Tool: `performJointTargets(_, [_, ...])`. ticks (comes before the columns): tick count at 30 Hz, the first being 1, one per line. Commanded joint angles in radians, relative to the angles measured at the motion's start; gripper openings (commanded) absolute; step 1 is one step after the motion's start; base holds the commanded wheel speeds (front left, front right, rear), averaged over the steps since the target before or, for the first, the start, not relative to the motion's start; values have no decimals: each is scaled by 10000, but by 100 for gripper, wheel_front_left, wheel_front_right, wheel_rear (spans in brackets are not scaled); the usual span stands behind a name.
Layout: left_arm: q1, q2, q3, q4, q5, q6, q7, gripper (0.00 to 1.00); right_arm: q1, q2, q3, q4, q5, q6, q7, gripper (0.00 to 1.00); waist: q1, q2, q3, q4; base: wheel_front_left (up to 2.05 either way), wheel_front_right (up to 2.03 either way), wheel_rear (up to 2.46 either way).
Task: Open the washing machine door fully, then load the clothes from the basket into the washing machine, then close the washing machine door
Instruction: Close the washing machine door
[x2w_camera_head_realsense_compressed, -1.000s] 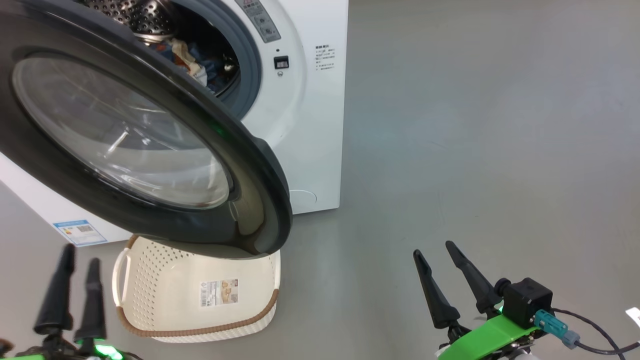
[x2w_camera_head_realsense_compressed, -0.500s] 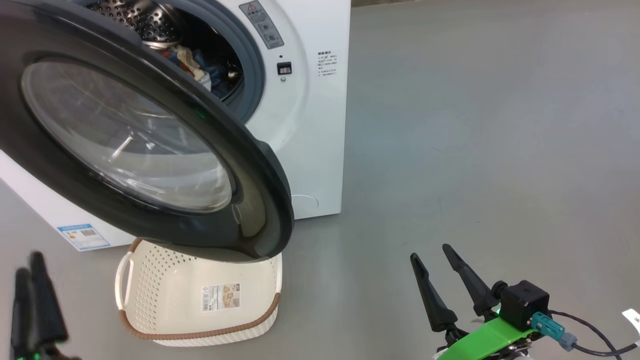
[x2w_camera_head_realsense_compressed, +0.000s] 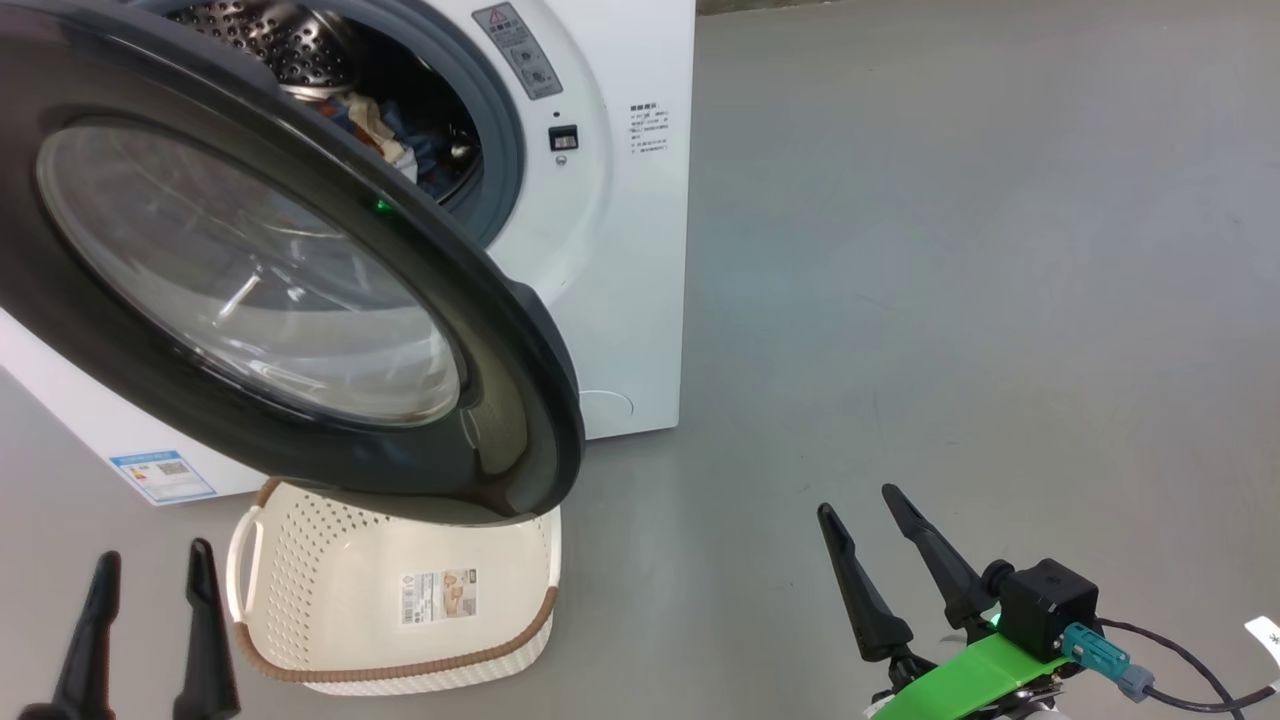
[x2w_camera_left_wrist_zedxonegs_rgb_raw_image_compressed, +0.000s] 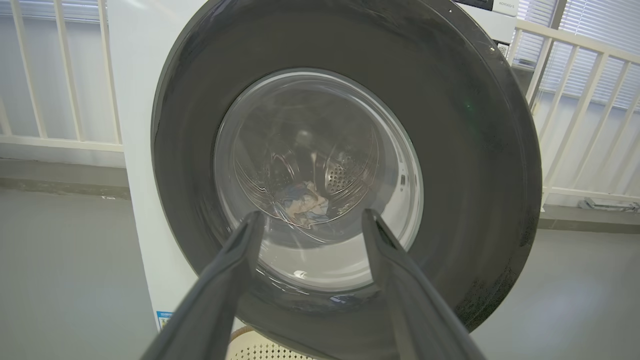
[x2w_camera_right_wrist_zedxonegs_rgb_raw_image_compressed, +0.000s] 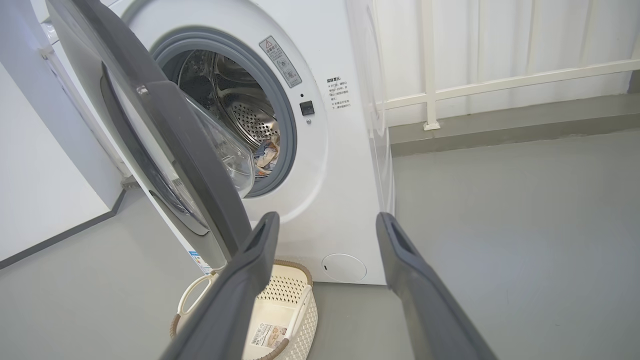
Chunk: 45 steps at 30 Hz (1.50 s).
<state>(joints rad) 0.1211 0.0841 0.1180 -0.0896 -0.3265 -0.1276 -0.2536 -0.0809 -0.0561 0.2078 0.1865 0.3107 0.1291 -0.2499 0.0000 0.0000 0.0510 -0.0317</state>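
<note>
The washing machine door (x2w_camera_head_realsense_compressed: 250, 280) runs off the head view's left and top edges and covers the far end of the basket (x2w_camera_head_realsense_compressed: 300, 570). Its rim hides most of the clothes (x2w_camera_head_realsense_compressed: 385, 125) (a blue and cream heap in the drum (x2w_camera_head_realsense_compressed: 270, 40)). The printed labels (x2w_camera_head_realsense_compressed: 648, 125) on the washing machine (x2w_camera_head_realsense_compressed: 620, 260) are too small to read.

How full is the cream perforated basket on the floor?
Empty: the cream-white perforated plastic basket shows a bare floor with its label uncovered; the round black door hides its far end.
</note>
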Motion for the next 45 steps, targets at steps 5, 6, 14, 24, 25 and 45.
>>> performJointTargets(5, [143, -123, 435, -105, 1153, -30, -80, 100, -32, 59, 199, -325, -52, 16, -118, 100, 0, 0, -53, -45, 0, 0, 0])
performJointTargets(6, [207, -158, 472, -24, 1293, -22, -80, 100, -29, 59, 203, -327, -62, 16, -118, 100, 0, 0, -69, -57, 0, 0, 0])
performJointTargets(14, [579, -301, 548, 568, 1725, 135, -81, 100, 15, 59, 146, -401, -194, 16, -118, 100, 0, 0, -183, -129, 0, 0, 0])
performJointTargets(24, [668, -334, 673, 926, 1784, 480, -81, 100, 217, 59, -255, -510, -454, 16, -118, 100, 0, 0, -268, -199, 0, 0, 0])
performJointTargets(25, [661, -334, 667, 938, 1737, 510, -81, 100, 236, 59, -264, -522, -465, 16, -118, 100, 0, 0, -272, -206, 0, 0, 0])
performJointTargets(45, [680, -338, 406, 997, 1606, 808, -82, 100, 327, 59, -387, -536, -540, 16, -118, 100, 0, 0, -291, -202, 0, 0, 0])
